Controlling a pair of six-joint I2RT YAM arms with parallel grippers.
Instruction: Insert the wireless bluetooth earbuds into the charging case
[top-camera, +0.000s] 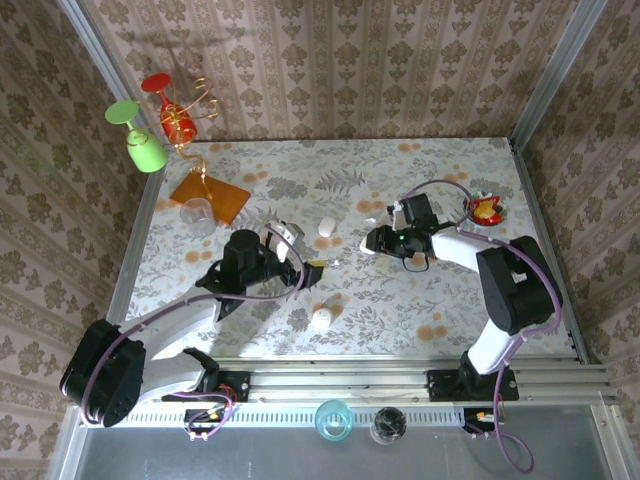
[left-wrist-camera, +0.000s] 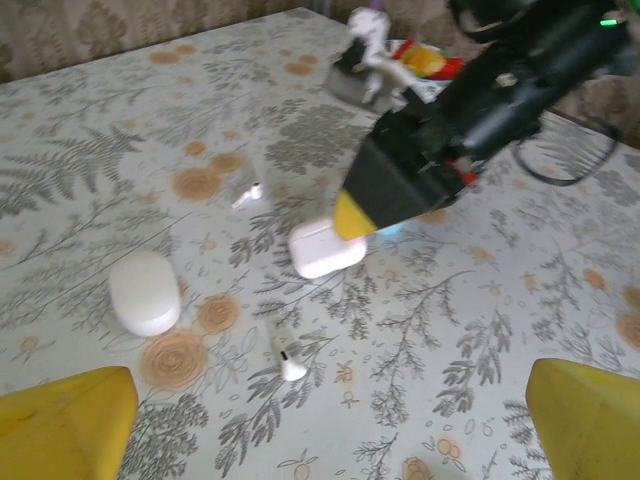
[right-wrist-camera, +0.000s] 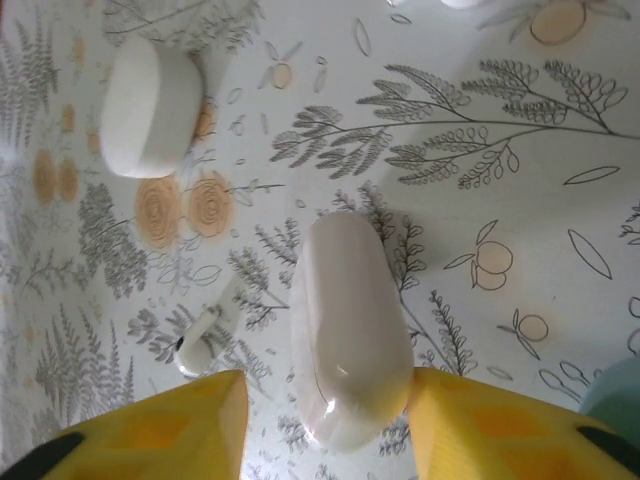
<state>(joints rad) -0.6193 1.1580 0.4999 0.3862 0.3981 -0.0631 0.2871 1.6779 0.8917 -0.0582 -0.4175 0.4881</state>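
A closed white charging case (right-wrist-camera: 350, 330) lies on the floral table between the yellow fingers of my right gripper (right-wrist-camera: 325, 430). The jaws stand open: a clear gap separates the left finger from the case, and the right finger sits close against it. One white earbud (right-wrist-camera: 200, 345) lies just left of that case. In the left wrist view the same case (left-wrist-camera: 327, 248) shows under the right gripper's yellow fingertip (left-wrist-camera: 350, 215). An earbud (left-wrist-camera: 290, 365) lies in front of it and another earbud (left-wrist-camera: 248, 192) behind. My left gripper (left-wrist-camera: 325, 420) is wide open and holds nothing.
A second white case (left-wrist-camera: 145, 292) (right-wrist-camera: 150, 105) lies nearby. From above, white cases (top-camera: 327, 228) (top-camera: 321, 319) lie between the left gripper (top-camera: 300, 250) and right gripper (top-camera: 368, 240). A small bowl (top-camera: 486, 209) sits far right, an orange stand (top-camera: 208, 195) with glasses far left.
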